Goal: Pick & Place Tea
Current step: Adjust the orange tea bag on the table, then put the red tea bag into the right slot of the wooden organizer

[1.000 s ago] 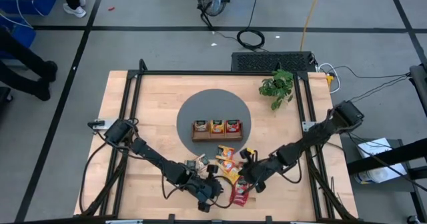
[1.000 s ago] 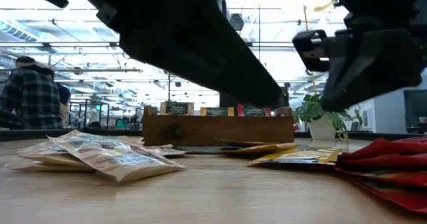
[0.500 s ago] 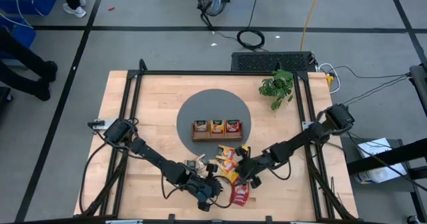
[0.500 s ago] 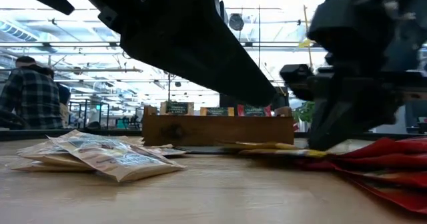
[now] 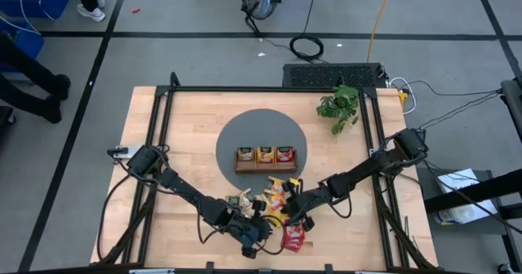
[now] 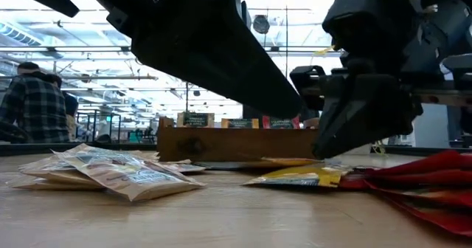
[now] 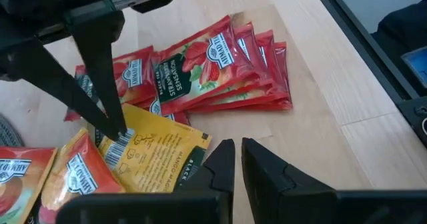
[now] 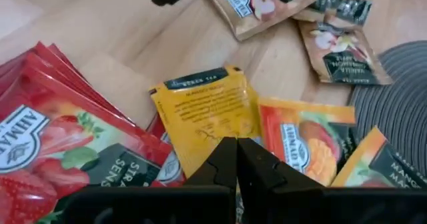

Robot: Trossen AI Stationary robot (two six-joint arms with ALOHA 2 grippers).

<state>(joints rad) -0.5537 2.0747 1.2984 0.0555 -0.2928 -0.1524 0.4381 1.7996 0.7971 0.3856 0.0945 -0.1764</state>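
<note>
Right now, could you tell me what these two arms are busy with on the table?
They are sorting tea sachets into a wooden tray that sits on a grey round mat. The right gripper is down on the loose pile, shut and empty against a yellow sachet, beside a fan of red sachets. The left gripper hangs nearby over the table, nearly closed and holding nothing. Tan sachets lie apart in their own heap. The tray already holds sachets in all three compartments.

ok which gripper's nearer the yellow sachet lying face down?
Right. Right gripper is shut and empty against the yellow sachet's edge; left gripper hovers beside it, empty.
</note>
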